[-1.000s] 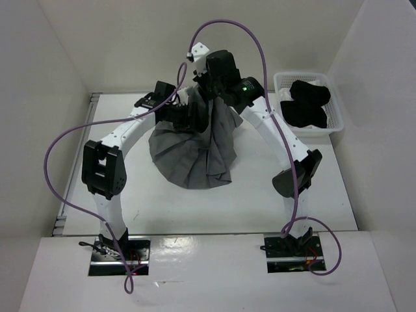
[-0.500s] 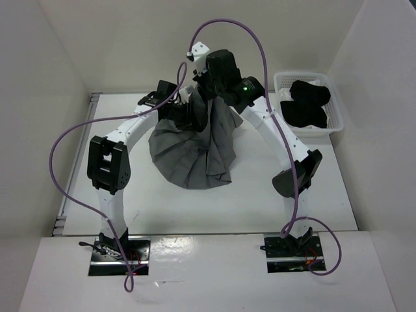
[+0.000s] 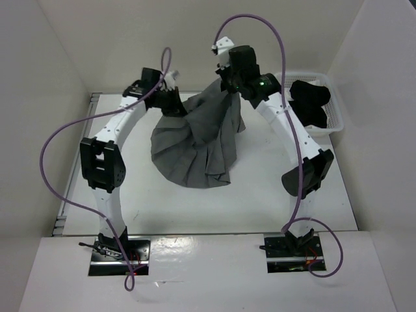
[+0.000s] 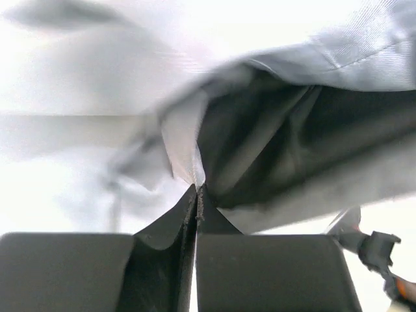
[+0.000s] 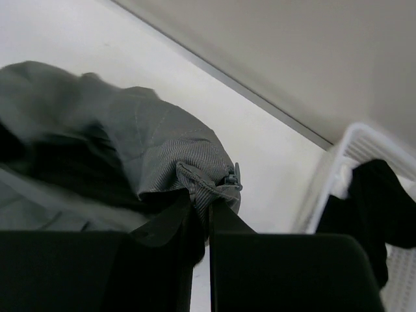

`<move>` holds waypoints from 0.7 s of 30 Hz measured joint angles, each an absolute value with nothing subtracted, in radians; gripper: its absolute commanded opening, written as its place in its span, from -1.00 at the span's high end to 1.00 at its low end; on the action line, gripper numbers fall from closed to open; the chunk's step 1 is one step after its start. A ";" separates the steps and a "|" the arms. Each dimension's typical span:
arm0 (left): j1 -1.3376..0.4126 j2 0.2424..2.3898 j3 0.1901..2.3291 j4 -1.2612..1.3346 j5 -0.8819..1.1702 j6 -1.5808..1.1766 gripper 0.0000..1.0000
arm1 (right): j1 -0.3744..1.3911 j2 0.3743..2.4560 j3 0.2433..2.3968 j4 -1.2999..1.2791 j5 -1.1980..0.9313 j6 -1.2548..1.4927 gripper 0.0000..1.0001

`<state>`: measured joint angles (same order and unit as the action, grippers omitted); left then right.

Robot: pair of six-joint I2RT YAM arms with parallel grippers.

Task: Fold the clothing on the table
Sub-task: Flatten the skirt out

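Note:
The clothing (image 3: 195,153), a grey pleated skirt, has its hem fanned out on the white table (image 3: 273,195), while its waistband end is lifted off the surface toward the back. My left gripper (image 3: 174,104) is shut on the skirt's upper left edge; in the left wrist view the fabric (image 4: 292,130) comes out from the closed tips (image 4: 196,188). My right gripper (image 3: 229,88) is shut on the upper right corner. The right wrist view shows the waistband (image 5: 162,149) with its zipper pull pinched at the tips (image 5: 207,201). The cloth hangs stretched between the two grippers.
A white slatted basket (image 3: 333,125) stands at the back right of the table with a black garment (image 3: 309,104) in it. From the right wrist this basket (image 5: 338,162) lies close on the right. White walls enclose the back and both sides.
My left gripper has shut on the skirt's edge and drawn back to the left. The right gripper has moved right with the waistband. The top of the skirt is now spread between them.

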<state>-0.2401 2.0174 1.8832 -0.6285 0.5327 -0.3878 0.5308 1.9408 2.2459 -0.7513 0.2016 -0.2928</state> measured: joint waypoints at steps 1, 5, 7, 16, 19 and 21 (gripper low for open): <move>-0.211 2.010 1.909 -0.630 0.529 -0.376 1.00 | 0.501 1.931 2.226 -0.741 0.208 -0.293 1.00; -0.079 1.943 2.024 -0.620 0.565 -0.365 1.00 | 0.452 1.903 2.167 -0.724 0.161 -0.274 1.00; -0.037 1.894 2.074 -0.630 0.576 -0.348 1.00 | 0.458 1.895 2.157 -0.710 0.129 -0.272 1.00; 0.062 1.805 2.381 -0.672 0.524 -0.186 1.00 | 0.414 1.816 2.229 -0.700 0.125 -0.290 1.00; 0.071 1.795 2.403 -0.674 0.527 -0.152 1.00 | 0.402 1.810 2.261 -0.702 0.123 -0.294 1.00; 0.067 1.793 2.397 -0.681 0.538 -0.132 0.92 | 0.402 1.810 2.270 -0.708 0.109 -0.297 1.00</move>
